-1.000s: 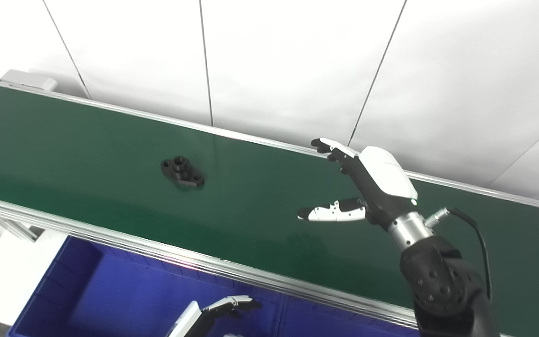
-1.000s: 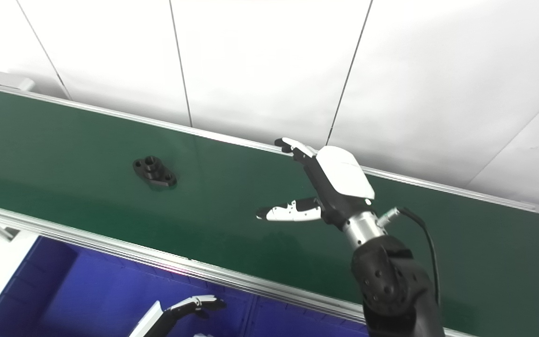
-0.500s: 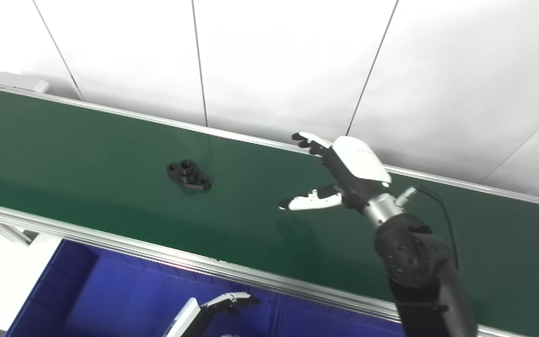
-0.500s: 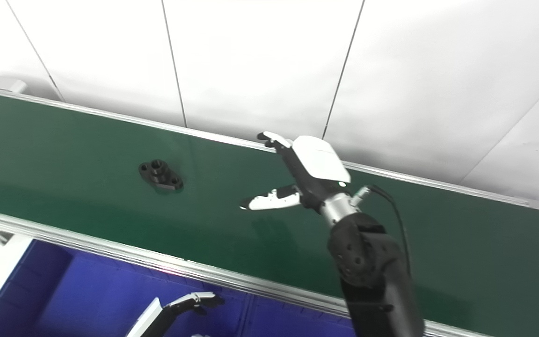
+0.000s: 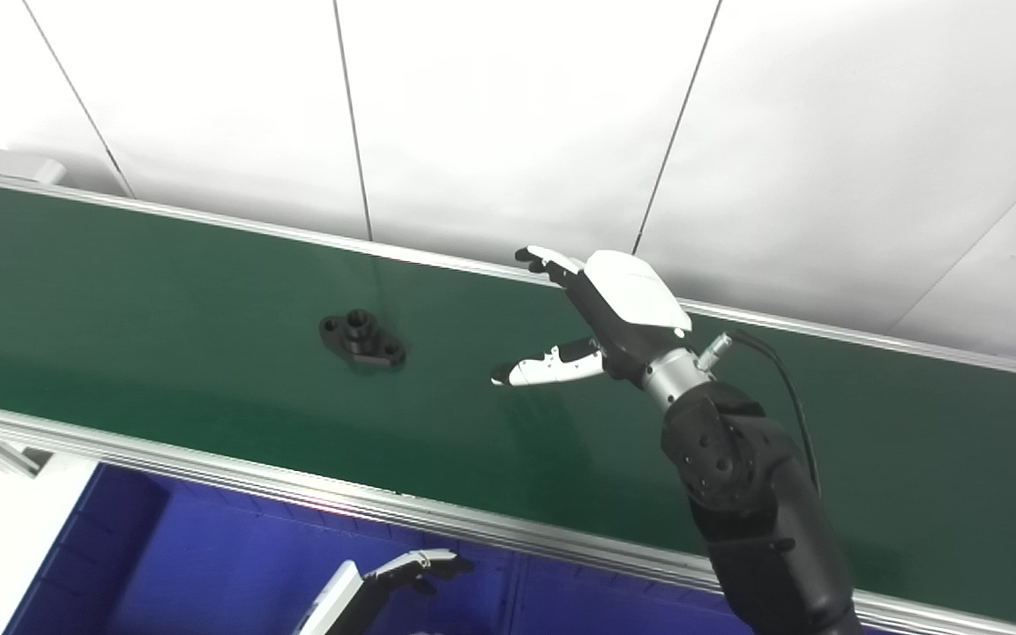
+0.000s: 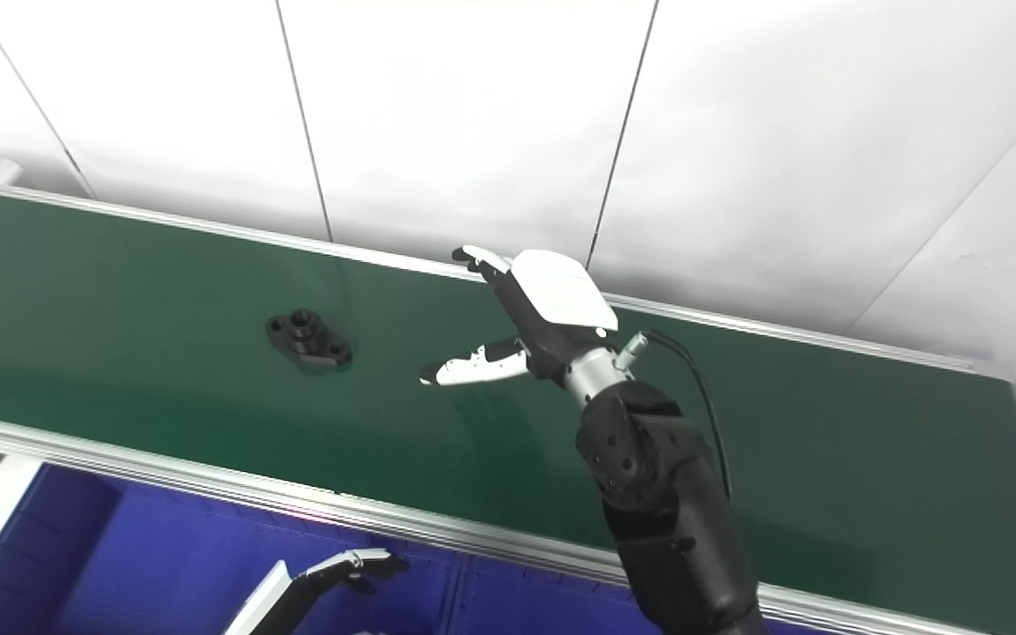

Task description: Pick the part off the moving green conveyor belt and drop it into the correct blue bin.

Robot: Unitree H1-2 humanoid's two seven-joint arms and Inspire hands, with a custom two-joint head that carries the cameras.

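Right hand (image 5: 605, 322) poised over the belt, grasp not yet made

Open, fingers spread, it hovered empty; the black flanged part (image 5: 362, 339) lay to its left, unpicked, blue bin (image 5: 164, 564) awaiting.

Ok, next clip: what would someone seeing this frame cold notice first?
Probably the right hand, open with fingers spread, hovering over the middle of the green conveyor belt. Next, the small black flanged part lying alone on the belt to that hand's left, untouched. Last, the left hand low over the blue bin at the near edge, holding nothing.
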